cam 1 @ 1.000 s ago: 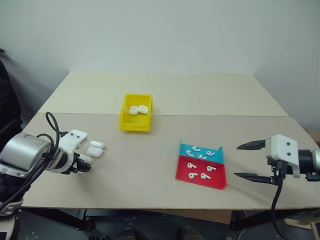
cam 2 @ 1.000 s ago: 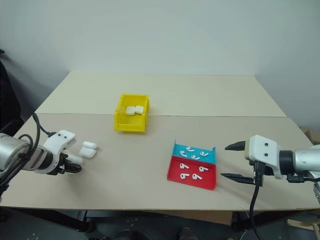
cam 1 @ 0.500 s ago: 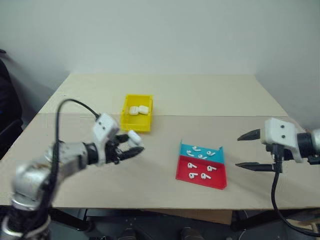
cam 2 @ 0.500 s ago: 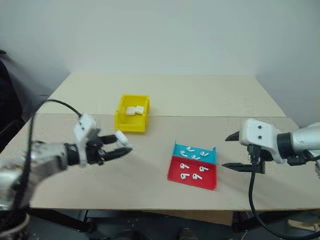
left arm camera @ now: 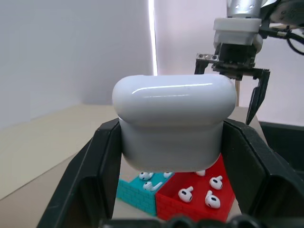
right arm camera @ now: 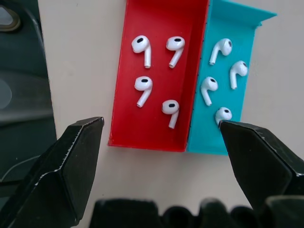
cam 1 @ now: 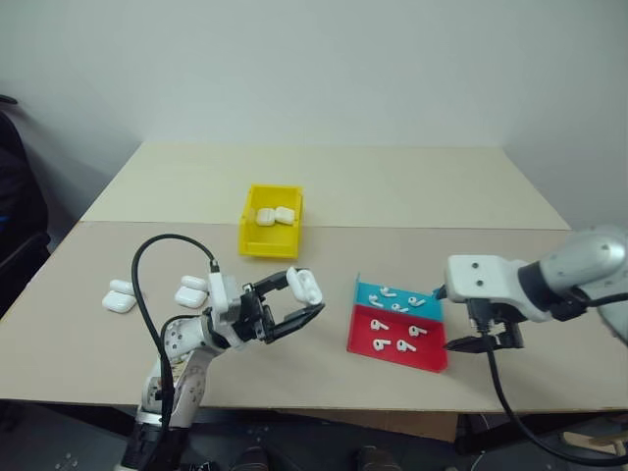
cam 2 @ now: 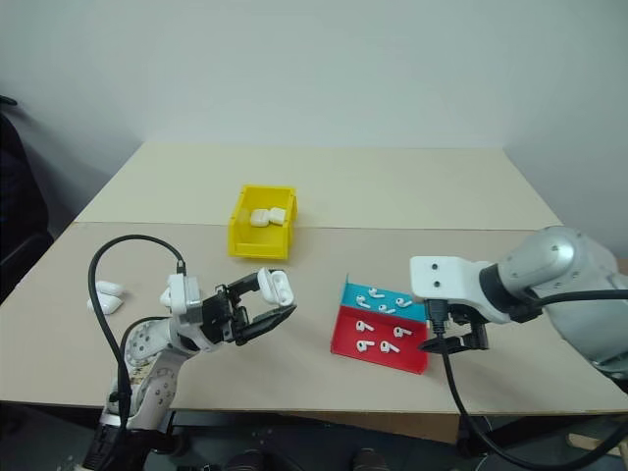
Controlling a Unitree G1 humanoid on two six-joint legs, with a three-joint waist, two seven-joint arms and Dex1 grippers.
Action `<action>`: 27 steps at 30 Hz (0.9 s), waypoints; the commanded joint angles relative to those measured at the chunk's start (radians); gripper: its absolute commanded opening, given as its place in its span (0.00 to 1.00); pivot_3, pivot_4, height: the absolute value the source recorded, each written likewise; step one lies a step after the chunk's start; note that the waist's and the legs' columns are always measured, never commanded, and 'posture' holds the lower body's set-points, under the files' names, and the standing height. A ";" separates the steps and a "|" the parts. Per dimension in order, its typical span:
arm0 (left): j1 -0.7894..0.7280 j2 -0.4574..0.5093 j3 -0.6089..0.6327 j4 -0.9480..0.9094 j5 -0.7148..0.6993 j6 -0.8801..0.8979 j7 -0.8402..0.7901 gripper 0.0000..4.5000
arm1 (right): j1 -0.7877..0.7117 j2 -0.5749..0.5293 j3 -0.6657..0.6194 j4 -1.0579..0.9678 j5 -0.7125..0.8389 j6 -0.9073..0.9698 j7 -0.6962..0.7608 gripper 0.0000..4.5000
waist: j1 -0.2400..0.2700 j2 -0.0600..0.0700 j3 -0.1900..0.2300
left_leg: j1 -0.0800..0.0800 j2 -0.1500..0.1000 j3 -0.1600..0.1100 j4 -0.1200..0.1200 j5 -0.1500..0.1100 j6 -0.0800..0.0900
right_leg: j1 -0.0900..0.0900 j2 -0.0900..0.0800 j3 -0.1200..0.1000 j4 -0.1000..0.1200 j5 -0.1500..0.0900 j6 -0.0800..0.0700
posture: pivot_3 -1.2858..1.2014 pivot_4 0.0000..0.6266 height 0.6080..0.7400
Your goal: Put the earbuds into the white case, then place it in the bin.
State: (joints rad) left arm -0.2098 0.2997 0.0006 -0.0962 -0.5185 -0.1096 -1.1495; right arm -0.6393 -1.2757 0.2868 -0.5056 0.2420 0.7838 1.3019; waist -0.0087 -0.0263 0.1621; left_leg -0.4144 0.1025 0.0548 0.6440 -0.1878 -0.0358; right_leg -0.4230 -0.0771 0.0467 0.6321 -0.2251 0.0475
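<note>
The left gripper [cam 1: 302, 302] has its fingers clamped on the white case [cam 1: 308, 286], lid open, held up above the tabletop [cam 1: 392, 186] between the bin [cam 1: 270, 220] and the tray [cam 1: 396, 328]. A second ago that hand was down by the spare cases [cam 1: 190, 290] at the tabletop's left edge, so it's swung in toward the middle. No readable writing or logos anywhere. The right gripper [right arm camera: 161, 137] hangs over the tray with fingers spread wide and empty; it was off to the side before. Yellow bin holds two cases [cam 1: 275, 216]. Tray's red half has four earbuds [right arm camera: 153, 80], blue half four more
</note>
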 commanded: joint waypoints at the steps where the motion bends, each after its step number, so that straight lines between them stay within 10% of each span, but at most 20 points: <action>1: -0.016 -0.016 -0.002 0.060 -0.037 -0.130 -0.125 0.62 | -0.069 0.029 0.067 -0.019 -0.069 0.057 -0.009 1.00 | -0.001 0.000 0.000 | 0.000 0.000 0.000 0.000 0.000 0.000 | 0.000 0.000 0.000 0.000 0.000 0.000 | 0.52 0.24 1.00; 7: -0.030 -0.038 -0.015 0.124 -0.053 -0.213 -0.228 0.62 | -0.150 0.118 0.195 -0.003 -0.136 0.130 -0.005 1.00 | -0.004 0.001 -0.001 | 0.000 0.000 0.000 0.000 0.000 0.000 | 0.000 0.000 0.000 0.000 0.000 0.000 | 0.52 0.24 1.00; 13: -0.041 -0.051 -0.020 0.096 -0.037 -0.215 -0.180 0.62 | -0.167 0.183 0.268 0.017 -0.197 0.164 -0.031 0.65 | -0.002 0.001 -0.001 | -0.001 0.000 0.000 0.000 0.000 0.000 | 0.000 0.000 0.000 0.000 0.000 0.000 | 0.52 0.24 1.00; 20: -0.031 -0.033 -0.023 0.097 -0.022 -0.249 -0.176 0.62 | -0.164 0.235 0.324 0.055 -0.237 0.190 -0.045 0.65 | -0.004 0.001 -0.001 | 0.000 0.000 -0.001 0.000 0.000 0.000 | 0.000 0.000 -0.001 0.001 0.000 0.000 | 0.52 0.24 1.00; 27: -0.006 -0.017 -0.027 0.053 -0.023 -0.234 -0.148 0.62 | -0.166 0.270 0.340 0.081 -0.241 0.215 -0.043 0.44 | -0.004 0.001 -0.001 | -0.001 0.000 -0.001 0.000 0.000 0.000 | 0.000 0.000 -0.001 0.001 0.000 0.000 | 0.52 0.24 1.00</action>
State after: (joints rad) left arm -0.2226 0.2737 -0.0221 0.0039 -0.5356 -0.3329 -1.3046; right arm -0.7831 -1.0053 0.6338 -0.4141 0.0110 0.9790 1.2595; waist -0.0124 -0.0251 0.1614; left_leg -0.4149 0.1028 0.0541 0.6440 -0.1878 -0.0357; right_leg -0.4234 -0.0768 0.0460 0.6328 -0.2249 0.0479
